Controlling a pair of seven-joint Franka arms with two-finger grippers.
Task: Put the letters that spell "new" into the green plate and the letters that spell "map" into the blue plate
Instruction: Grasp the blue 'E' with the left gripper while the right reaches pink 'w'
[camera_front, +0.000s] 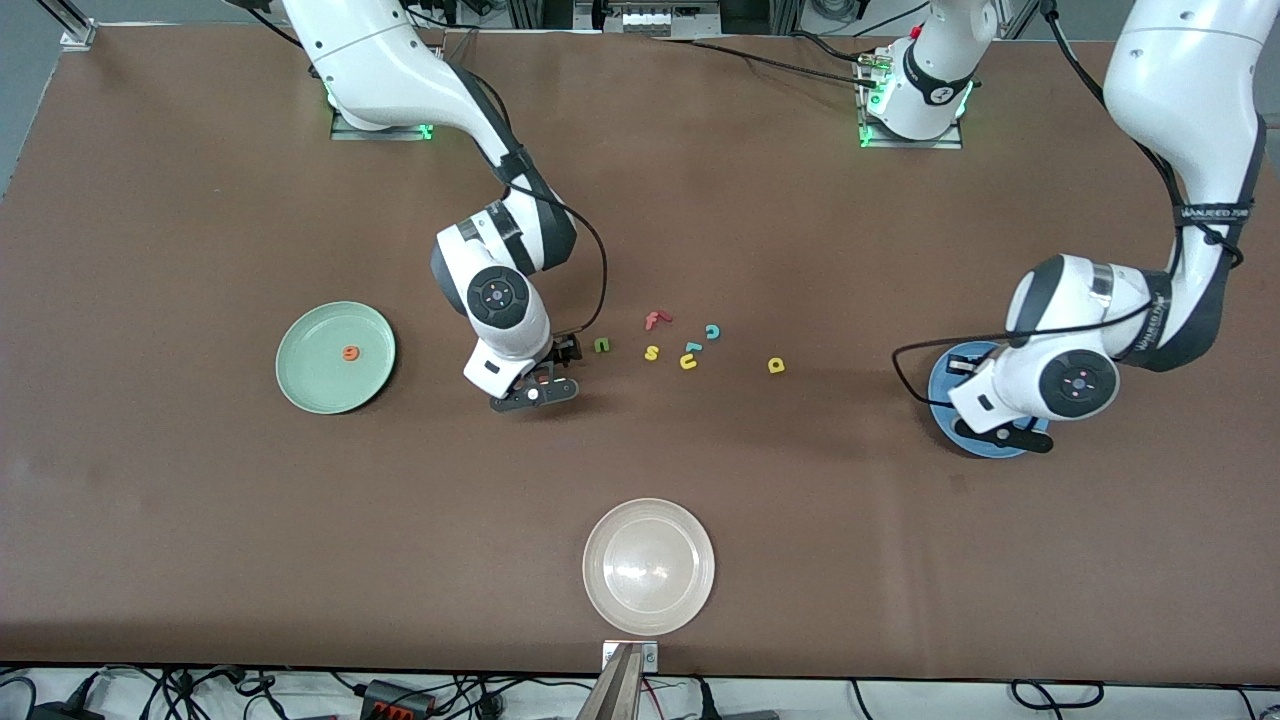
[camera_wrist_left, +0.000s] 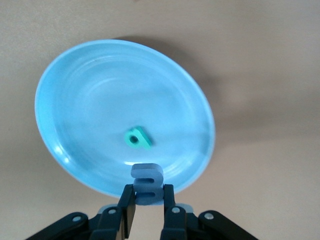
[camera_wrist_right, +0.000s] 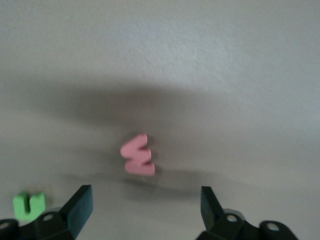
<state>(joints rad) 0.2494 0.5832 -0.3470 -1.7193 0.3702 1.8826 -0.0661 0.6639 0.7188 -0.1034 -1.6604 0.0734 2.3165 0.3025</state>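
Your left end effector (camera_wrist_left: 148, 204) pinches the blue "m" (camera_wrist_left: 147, 183) over the blue plate (camera_wrist_left: 65, 100), which holds the teal "p" (camera_wrist_left: 137, 137). Your right end effector (camera_wrist_right: 146, 202) is spread above the "w" (camera_wrist_right: 138, 154), beside the "n" (camera_front: 602, 345). The orange "e" (camera_front: 350, 352) lies in the green plate (camera_front: 305, 385); the yellow "a" (camera_front: 776, 366) waits on the tabletop (camera_front: 200, 520)

Blue plate (camera_front: 945, 420): mostly hidden under the left arm in the front view, rim showing at 6 and 9 o'clock; salmon "w" (camera_wrist_right: 138, 154): clear of the right pincer (camera_front: 566, 352) in the front view, blurred in the right wrist view; left pincer (camera_wrist_left: 148, 210): cut off by its wrist view's edge.
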